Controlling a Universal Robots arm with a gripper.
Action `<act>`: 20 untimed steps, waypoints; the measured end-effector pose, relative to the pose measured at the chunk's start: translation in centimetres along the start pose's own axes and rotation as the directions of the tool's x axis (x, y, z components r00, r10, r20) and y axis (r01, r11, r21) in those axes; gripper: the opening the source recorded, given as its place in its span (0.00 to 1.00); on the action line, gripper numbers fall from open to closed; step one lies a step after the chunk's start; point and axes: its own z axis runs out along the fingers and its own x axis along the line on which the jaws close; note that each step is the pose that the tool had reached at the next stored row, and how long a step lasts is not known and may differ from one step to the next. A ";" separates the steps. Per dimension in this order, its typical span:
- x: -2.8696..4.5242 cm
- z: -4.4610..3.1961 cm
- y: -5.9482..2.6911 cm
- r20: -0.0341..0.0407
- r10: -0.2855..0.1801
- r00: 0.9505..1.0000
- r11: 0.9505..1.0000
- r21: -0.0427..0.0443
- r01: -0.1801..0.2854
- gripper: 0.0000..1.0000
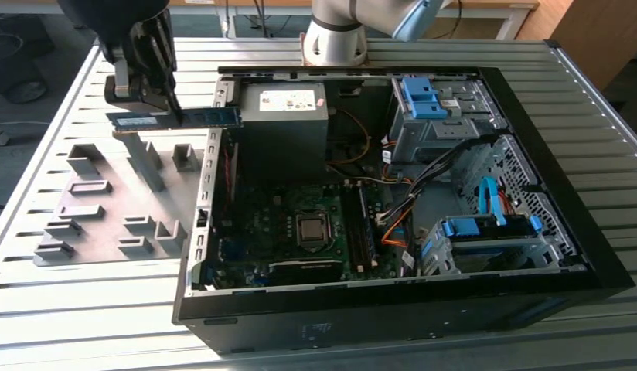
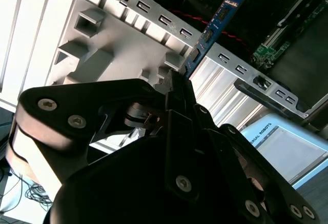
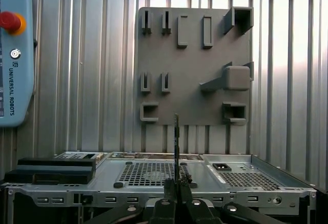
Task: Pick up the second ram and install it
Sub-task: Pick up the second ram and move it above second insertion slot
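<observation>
The second ram (image 1: 200, 117) is a thin blue-green stick held level in the air, above the grey fixture plate (image 1: 92, 220) and just outside the open computer case's wall on the exterior view's left. My gripper (image 1: 151, 108) is shut on it from above, near its middle. In the second wrist view the ram (image 2: 214, 26) juts out past the fingers (image 2: 179, 98) toward the case's perforated edge. The first wrist view has the ram (image 3: 176, 142) edge-on, standing up from my gripper (image 3: 177, 185).
The open black case (image 1: 566, 232) lies on a slatted metal table, with motherboard slots (image 1: 366, 224), a power supply (image 1: 285, 108) and blue drive-bay clips (image 1: 422, 97) inside. Grey fixture blocks (image 1: 148, 158) rise under the ram. A teach pendant (image 3: 15, 55) lies beside the plate.
</observation>
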 end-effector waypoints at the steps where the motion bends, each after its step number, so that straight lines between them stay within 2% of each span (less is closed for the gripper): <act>1: 0.00 0.00 -0.07 0.000 0.000 1.000 1.000 0.000 0.000 0.14; 20: 0.01 -0.01 -1.28 0.000 0.000 1.000 1.000 0.000 0.000 0.14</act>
